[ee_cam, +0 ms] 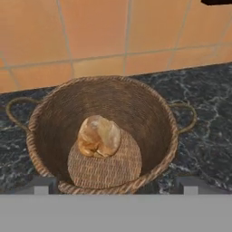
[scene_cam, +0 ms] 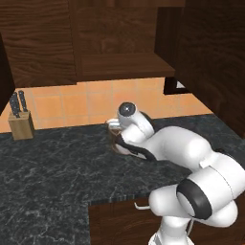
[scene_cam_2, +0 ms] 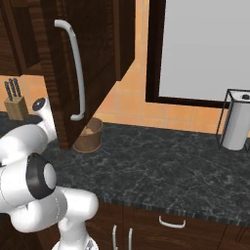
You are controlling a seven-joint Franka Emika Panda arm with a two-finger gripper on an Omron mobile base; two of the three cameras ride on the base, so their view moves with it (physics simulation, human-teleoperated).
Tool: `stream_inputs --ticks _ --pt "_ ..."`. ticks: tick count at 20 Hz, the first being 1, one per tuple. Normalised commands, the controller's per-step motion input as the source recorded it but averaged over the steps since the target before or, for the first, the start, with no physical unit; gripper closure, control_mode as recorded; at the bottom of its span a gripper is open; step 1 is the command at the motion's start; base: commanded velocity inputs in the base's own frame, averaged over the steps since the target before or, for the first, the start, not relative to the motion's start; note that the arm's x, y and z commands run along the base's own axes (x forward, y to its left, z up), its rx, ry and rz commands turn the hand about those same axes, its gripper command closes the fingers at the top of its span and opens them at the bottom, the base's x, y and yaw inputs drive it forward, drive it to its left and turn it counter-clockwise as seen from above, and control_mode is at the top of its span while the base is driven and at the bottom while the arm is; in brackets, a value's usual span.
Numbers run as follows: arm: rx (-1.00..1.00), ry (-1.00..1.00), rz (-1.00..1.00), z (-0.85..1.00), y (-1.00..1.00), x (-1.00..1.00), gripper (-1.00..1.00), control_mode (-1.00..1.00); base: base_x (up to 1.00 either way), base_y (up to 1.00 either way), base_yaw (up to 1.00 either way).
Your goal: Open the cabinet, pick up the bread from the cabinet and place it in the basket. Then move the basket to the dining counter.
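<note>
The brown woven basket (ee_cam: 149, 122) stands on the black marbled counter (ee_cam: 213, 104) by the tiled wall. The golden bread (ee_cam: 98, 136) lies on the basket's floor. My gripper (ee_cam: 114, 186) hangs open just above the near rim, one fingertip (ee_cam: 41, 186) on each side, holding nothing. In the right base view the basket (scene_cam_2: 89, 136) sits below the cabinet door (scene_cam_2: 97, 58), which is swung open with its silver bar handle (scene_cam_2: 75, 68) facing me. In the left base view my arm covers most of the basket (scene_cam: 114, 136), and the cabinet (scene_cam: 119, 62) stands open. The dining counter is out of view.
A knife block (scene_cam: 21, 123) stands at the counter's back left. A paper towel holder (scene_cam_2: 235, 122) is far right, under a window (scene_cam_2: 205, 49). The open door (scene_cam: 210, 62) hangs over the counter close to my arm. Drawers with small handles (scene_cam_2: 172, 223) lie below.
</note>
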Motion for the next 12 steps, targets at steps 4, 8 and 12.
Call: stream_inputs --ticks 4,8,12 --pt "-0.01 0.23 0.53 0.31 0.14 -0.05 -1.0 -1.0 0.0 0.0 0.0" --pt "-0.12 0.25 0.58 0.08 0.28 -0.06 -1.0 -1.0 0.0 0.0 0.0" --pt "-0.17 0.2 0.45 -0.1 0.19 0.0 -1.0 -1.0 0.0 0.0 0.0"
